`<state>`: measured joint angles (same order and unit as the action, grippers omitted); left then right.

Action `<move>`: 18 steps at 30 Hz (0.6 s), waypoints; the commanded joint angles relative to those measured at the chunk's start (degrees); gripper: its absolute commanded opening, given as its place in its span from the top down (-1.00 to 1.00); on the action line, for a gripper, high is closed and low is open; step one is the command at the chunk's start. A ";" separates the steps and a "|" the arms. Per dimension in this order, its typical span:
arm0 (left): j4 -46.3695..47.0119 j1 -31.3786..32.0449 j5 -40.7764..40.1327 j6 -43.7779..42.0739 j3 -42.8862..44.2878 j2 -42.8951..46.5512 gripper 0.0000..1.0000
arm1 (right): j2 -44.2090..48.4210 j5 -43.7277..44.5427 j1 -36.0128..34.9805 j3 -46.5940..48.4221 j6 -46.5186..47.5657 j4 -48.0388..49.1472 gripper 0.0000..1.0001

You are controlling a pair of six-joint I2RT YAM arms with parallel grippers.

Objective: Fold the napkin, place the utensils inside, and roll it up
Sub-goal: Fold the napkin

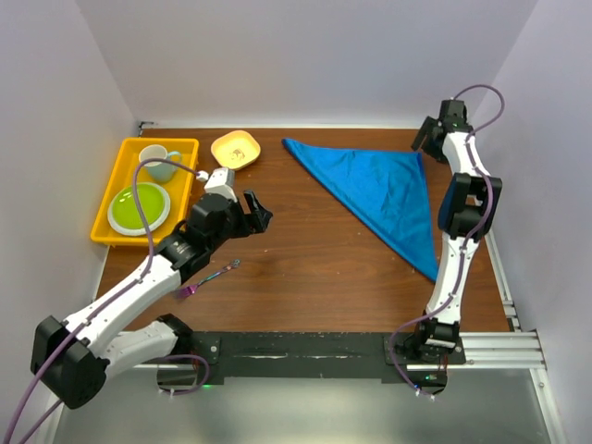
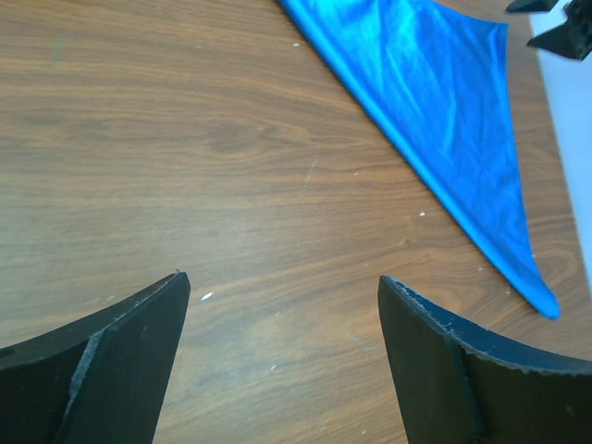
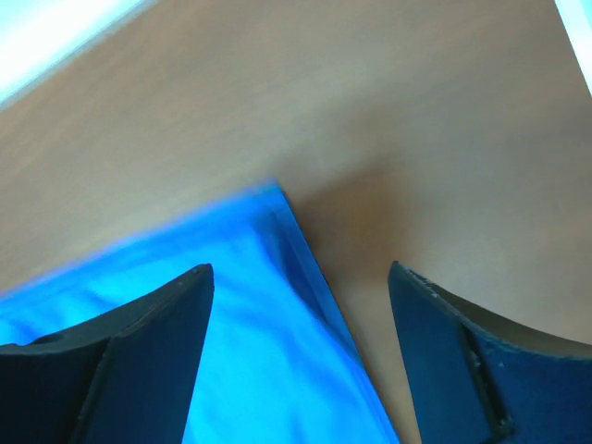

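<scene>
The blue napkin lies folded into a triangle at the back right of the table; it also shows in the left wrist view and the right wrist view. The slim purple-pink utensil lies on the wood at the front left, partly under my left arm. My left gripper is open and empty above bare wood, left of the napkin; in its wrist view nothing lies between the fingers. My right gripper is open just above the napkin's back right corner.
A yellow tray at the back left holds a green plate and a pale mug. A small yellow bowl sits beside the tray. White walls close in the table on three sides.
</scene>
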<state>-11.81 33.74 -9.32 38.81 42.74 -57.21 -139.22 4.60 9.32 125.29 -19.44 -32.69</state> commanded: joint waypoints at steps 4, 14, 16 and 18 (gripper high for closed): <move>21.11 -0.43 9.05 1.71 7.00 -12.63 -0.14 | 23.36 10.52 -7.21 -25.07 -2.87 -2.21 -0.51; 34.05 -0.42 18.37 1.79 26.41 -41.65 0.41 | 47.01 5.59 -8.18 -58.11 -6.74 -1.06 0.03; 34.93 -0.51 19.51 1.97 30.81 -46.82 0.46 | 51.84 6.21 -7.92 -61.30 -7.97 -1.67 0.18; 36.67 -0.51 21.00 2.24 34.23 -50.00 0.46 | 56.31 7.87 -7.65 -65.34 -8.42 -2.20 0.22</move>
<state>17.61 33.50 7.49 40.10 69.80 -102.06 -90.59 9.65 1.10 65.06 -25.08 -34.30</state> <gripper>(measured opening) 0.273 0.411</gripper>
